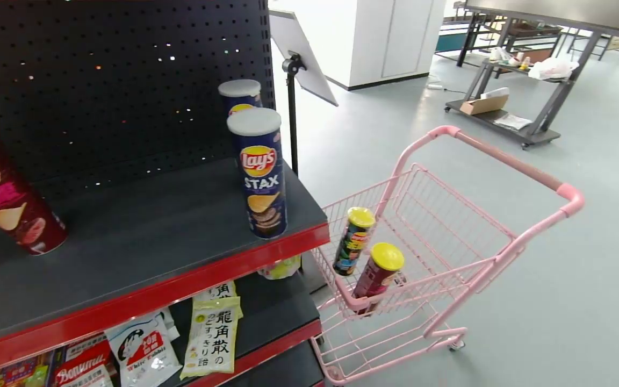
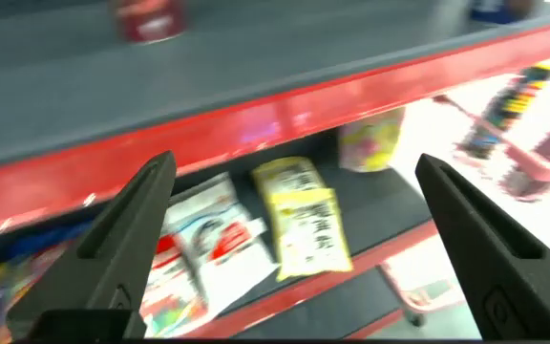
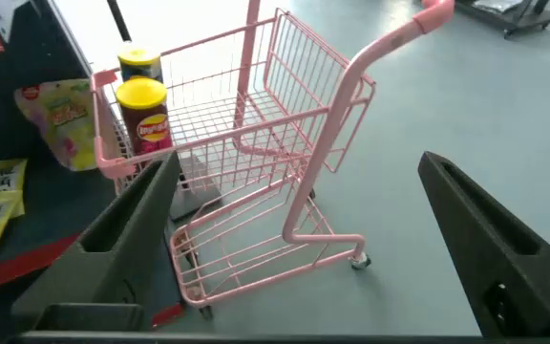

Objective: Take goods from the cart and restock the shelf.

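Head view: a black chip can (image 1: 353, 242) and a maroon chip can (image 1: 378, 277) lean in the pink cart (image 1: 503, 159) beside the shelf (image 1: 153, 226), long axes near upright, yellow lids up. Left wrist view: left hand (image 2: 294, 161) spread wide before the shelf. Right wrist view: right hand (image 3: 301, 158) spread wide above the cart.

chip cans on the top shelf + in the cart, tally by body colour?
Blue cans: 2, both on the top shelf
Red cans: 2, one on the shelf, one in the pink cart
Black can: 1, in the cart
Total: 5
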`<state>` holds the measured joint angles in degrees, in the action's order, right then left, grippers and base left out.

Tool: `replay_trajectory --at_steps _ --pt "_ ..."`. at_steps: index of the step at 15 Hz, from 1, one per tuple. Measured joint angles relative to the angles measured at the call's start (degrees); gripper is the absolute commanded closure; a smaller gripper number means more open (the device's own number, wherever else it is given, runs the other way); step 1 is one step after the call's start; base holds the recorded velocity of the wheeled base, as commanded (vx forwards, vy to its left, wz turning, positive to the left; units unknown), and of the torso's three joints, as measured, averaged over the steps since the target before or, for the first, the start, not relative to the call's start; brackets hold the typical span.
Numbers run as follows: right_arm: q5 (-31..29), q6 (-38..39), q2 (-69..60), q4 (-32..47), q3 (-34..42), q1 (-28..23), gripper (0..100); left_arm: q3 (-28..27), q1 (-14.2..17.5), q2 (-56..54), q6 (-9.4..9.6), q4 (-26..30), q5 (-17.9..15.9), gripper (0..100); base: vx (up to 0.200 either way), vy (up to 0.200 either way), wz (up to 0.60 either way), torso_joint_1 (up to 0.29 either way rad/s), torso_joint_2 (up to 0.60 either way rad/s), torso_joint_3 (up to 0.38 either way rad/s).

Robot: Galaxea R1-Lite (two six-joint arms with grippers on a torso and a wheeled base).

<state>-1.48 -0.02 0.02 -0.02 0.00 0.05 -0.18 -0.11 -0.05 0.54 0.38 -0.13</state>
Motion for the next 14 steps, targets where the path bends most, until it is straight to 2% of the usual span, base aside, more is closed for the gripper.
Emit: replay_trajectory --at_steps 4,14 --pt "0.1 0.0 0.0 0.0 0.0 0.0 0 0.0 0.0 0.0 0.0 0.0 0.1 0 0.0 0.0 0.0 0.0 0.0 0.0" --pt "0.1 0.1 0.0 0.0 0.0 0.0 0 0.0 0.0 0.0 0.0 0.0 0.0 0 0.0 0.0 0.0 -0.152 0.39 0.234"
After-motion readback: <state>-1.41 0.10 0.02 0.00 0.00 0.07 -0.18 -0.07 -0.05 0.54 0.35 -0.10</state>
